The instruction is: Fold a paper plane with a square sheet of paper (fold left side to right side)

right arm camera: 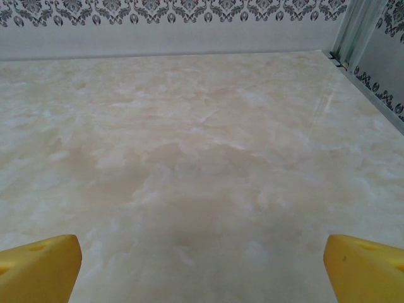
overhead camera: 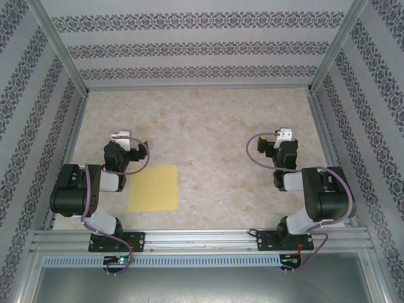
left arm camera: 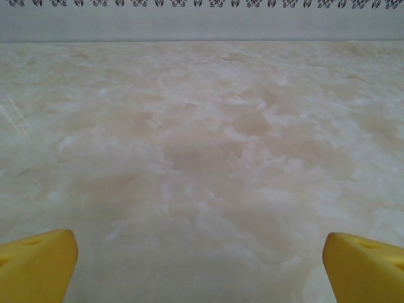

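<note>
A pale-yellow square sheet of paper (overhead camera: 153, 188) lies flat on the marbled table near the front, just right of the left arm. My left gripper (overhead camera: 121, 137) sits up and to the left of the sheet, apart from it, pointing toward the back wall. In the left wrist view its yellow fingertips (left arm camera: 38, 264) stand wide apart with bare table between them, so it is open. My right gripper (overhead camera: 285, 135) is far to the right of the sheet. Its fingertips (right arm camera: 39, 267) are also spread wide over bare table, open.
Patterned walls with metal posts (overhead camera: 60, 53) enclose the table on three sides. An aluminium rail (overhead camera: 202, 240) runs along the near edge by the arm bases. Bare marbled tabletop (overhead camera: 208, 132) stretches between and beyond the grippers.
</note>
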You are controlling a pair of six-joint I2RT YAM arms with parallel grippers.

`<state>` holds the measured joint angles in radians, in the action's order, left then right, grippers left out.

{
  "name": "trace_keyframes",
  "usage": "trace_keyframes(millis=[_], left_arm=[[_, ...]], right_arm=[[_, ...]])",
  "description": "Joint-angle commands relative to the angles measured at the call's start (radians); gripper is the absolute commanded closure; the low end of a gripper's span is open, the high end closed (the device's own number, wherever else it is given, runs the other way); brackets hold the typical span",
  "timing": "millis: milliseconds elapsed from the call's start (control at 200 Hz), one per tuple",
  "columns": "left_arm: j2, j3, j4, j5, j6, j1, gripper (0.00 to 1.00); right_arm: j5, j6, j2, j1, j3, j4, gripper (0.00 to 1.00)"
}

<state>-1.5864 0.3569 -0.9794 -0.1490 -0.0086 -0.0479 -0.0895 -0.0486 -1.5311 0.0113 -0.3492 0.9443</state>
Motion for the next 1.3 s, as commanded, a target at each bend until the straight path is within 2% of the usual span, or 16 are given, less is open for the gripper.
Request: trace_keyframes(millis=[0, 115, 185, 280, 490, 620, 725, 834, 1004, 1294], left_arm=[[0.099, -0.018, 0.024, 0.034, -0.025, -0.009, 0.01], [0.256, 0.021, 0.238, 0.059, -0.049, -0.009, 0.01], [0.354, 0.079, 0.431, 0.088, -0.135, -0.009, 0.01], [0.449, 0.148, 0.65, 0.075, -0.278, -0.01, 0.01], [0.593, 0.271, 1.177, -0.143, -0.499, -0.009, 0.0], [0.673, 0.301, 1.447, -0.247, -0.556, 0.002, 0.07], [0.704, 0.299, 1.597, -0.311, -0.574, 0.038, 0.11], [0.689, 0.274, 1.653, -0.358, -0.594, 0.11, 0.19], [0.588, 0.216, 1.561, -0.422, -0.63, 0.217, 0.32], [0.41, 0.146, 1.344, -0.418, -0.683, 0.284, 0.47]], right_arm=[[-0.013, 0.0, 0.074, 0.01, -0.002, -0.006, 0.02], [-0.025, -0.012, 0.189, 0.01, -0.031, -0.171, 0.02], [-0.02, -0.054, 0.27, 0.01, -0.059, -0.322, 0.02], [0.026, -0.143, 0.372, 0.013, -0.104, -0.512, 0.02], [0.216, -0.337, 0.514, 0.025, -0.236, -0.937, 0.02], [0.32, -0.403, 0.544, 0.033, -0.269, -1.04, 0.02], [0.369, -0.428, 0.53, 0.043, -0.298, -1.105, 0.02], [0.386, -0.428, 0.492, 0.066, -0.325, -1.139, 0.02], [0.381, -0.412, 0.429, 0.118, -0.363, -1.168, 0.02], [0.331, -0.406, 0.428, 0.163, -0.366, -1.194, 0.02]])
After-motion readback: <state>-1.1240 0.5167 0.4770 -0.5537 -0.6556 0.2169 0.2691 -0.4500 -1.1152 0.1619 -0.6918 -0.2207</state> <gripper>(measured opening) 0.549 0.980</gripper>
